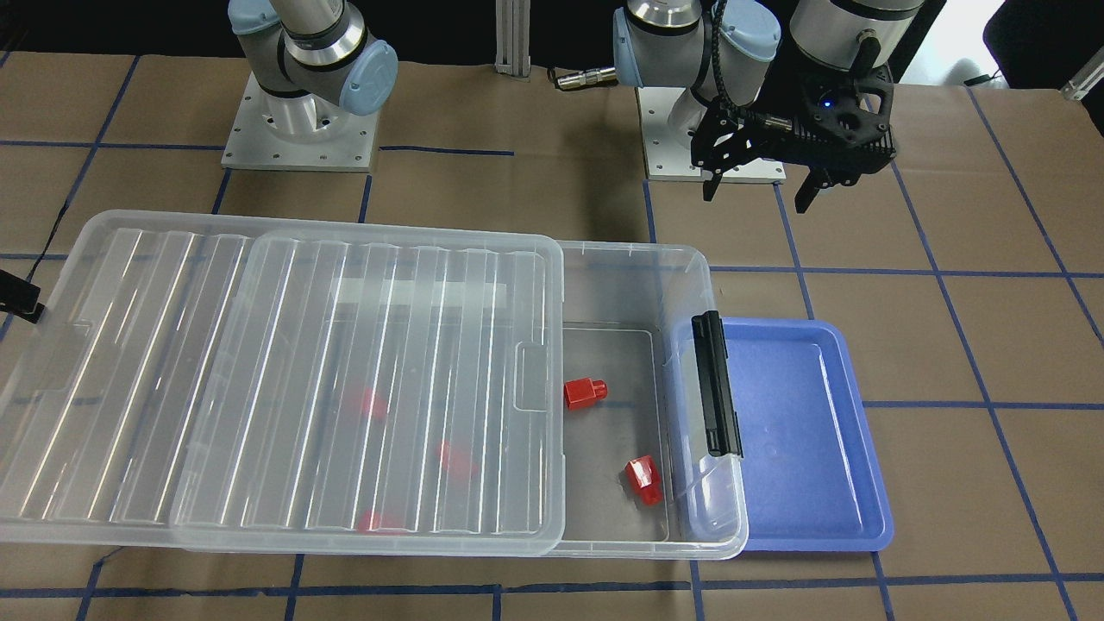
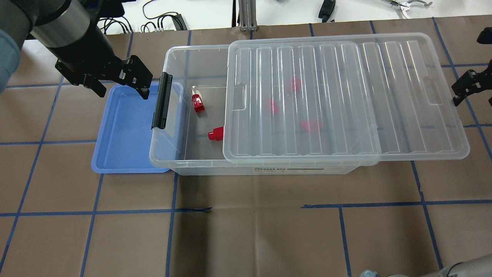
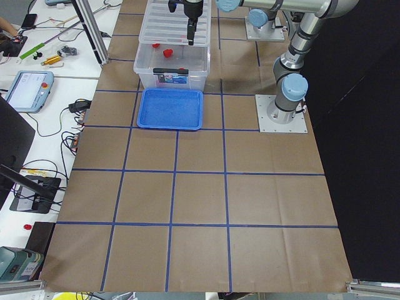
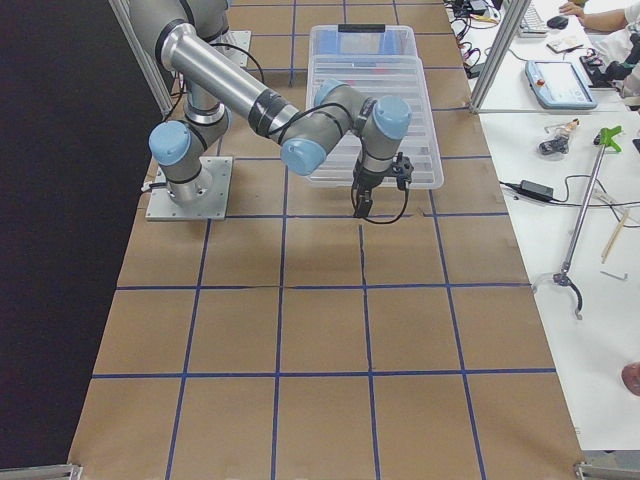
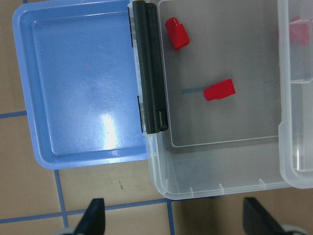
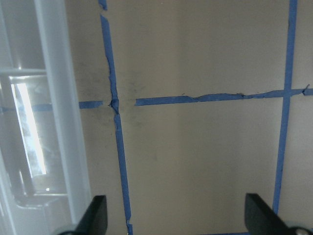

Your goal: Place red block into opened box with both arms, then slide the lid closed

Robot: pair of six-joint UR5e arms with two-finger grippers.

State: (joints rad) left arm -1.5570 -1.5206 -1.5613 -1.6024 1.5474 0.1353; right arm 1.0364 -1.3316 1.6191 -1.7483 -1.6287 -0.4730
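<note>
The clear box [image 2: 192, 50] lies across the table with its ribbed lid [image 2: 326, 96] slid toward my right side, so the latch end is uncovered. In that uncovered part the red block [image 1: 586, 392] [image 2: 216, 133] [image 5: 220, 90] rests on the floor by the lid's edge. My left gripper [image 1: 759, 185] [image 2: 123, 92] [image 5: 176, 218] hangs open and holds nothing, above the near edge of the blue tray, short of the latch. Off the lid's far end, my right gripper [image 2: 472, 96] [image 6: 177, 218] is also open over bare table, beside the lid's rim [image 6: 54, 122].
A red tapered piece [image 1: 643, 479] [image 5: 177, 33] lies in the box near the black latch bar [image 1: 718, 384]. Several red shapes show blurred under the lid. A blue tray [image 1: 802, 431] [image 5: 83, 88] butts against the box's latch end. Brown paper with blue tape lines covers the table.
</note>
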